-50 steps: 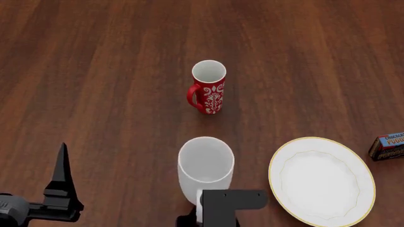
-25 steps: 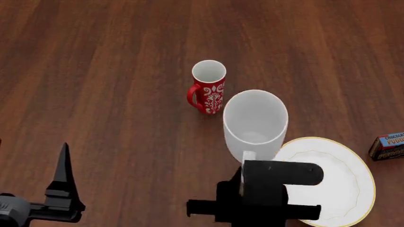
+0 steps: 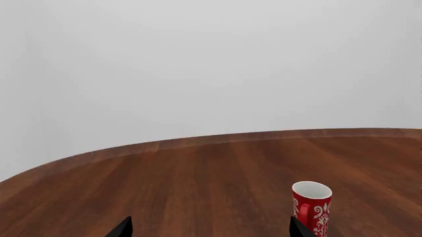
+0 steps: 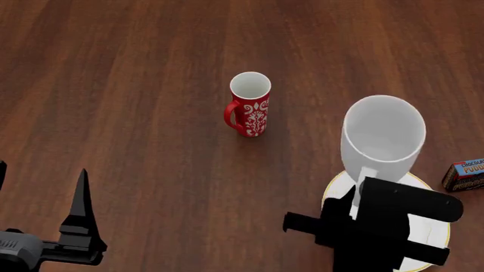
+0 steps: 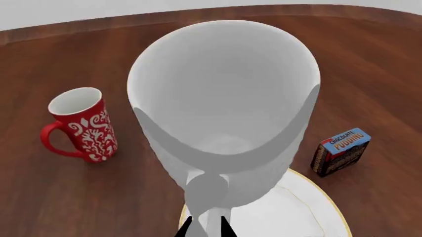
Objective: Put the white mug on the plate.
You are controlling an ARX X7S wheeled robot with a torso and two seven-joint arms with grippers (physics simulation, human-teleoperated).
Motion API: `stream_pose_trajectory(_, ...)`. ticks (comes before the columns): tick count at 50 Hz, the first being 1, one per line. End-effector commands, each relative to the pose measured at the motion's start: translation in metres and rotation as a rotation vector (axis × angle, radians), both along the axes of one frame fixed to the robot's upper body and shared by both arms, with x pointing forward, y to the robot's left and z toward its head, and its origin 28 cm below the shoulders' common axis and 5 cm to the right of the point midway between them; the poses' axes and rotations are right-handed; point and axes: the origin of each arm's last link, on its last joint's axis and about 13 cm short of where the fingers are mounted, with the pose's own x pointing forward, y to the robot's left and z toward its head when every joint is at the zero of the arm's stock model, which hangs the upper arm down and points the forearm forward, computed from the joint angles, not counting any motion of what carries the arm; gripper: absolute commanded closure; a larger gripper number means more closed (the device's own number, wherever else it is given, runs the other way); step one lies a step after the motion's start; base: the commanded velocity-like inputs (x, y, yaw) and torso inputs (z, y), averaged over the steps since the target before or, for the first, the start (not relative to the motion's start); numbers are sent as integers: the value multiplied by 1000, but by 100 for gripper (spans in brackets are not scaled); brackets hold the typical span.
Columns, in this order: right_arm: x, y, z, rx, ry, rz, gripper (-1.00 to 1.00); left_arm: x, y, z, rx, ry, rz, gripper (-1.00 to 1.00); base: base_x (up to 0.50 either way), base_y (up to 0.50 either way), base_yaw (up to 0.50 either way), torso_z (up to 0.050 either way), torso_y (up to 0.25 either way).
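The right gripper (image 4: 361, 190) is grasping the white mug (image 4: 382, 139) by its handle, the black fingers pinching the loop at the near side of the mug, as the right wrist view also shows with the fingertips (image 5: 221, 228) closing on the handle below the mug's body. The mug is being held upright, mouth up, above the far edge of the plate (image 4: 332, 184); whether its base is touching the plate cannot be told from these views. The plate is lying on the wooden table (image 4: 136, 85), mostly hidden in the head view behind the gripper and the mug, its gold rim showing at the left and right. The red mug (image 4: 250, 105) is standing upright to the left of and beyond the white mug, well apart from it, handle pointing left. A small pudding box (image 4: 463, 174) is sitting just right of the plate. The left gripper (image 4: 42, 226) is hanging low at the near left with its fingers spread and nothing between them, far from both mugs
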Motion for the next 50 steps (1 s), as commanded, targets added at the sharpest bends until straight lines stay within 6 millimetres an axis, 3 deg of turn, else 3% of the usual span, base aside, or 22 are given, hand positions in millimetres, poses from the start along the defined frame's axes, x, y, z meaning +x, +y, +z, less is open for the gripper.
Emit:
stream_pose_trajectory(1,9,-12,-3,-2,3,-66,100,1,0,0,2,0,0,-100,0,0,0,0,0)
stream_pose_trajectory(15,13,-19,-14,3,34,-109,100,3,-1,-1,5,3,-6,-100,0,0,0,0,0)
stream_pose_trajectory(50,10,-16,-34,28,90,-92,100,3,-3,-1,9,8,-8,-100,0,0,0,0,0)
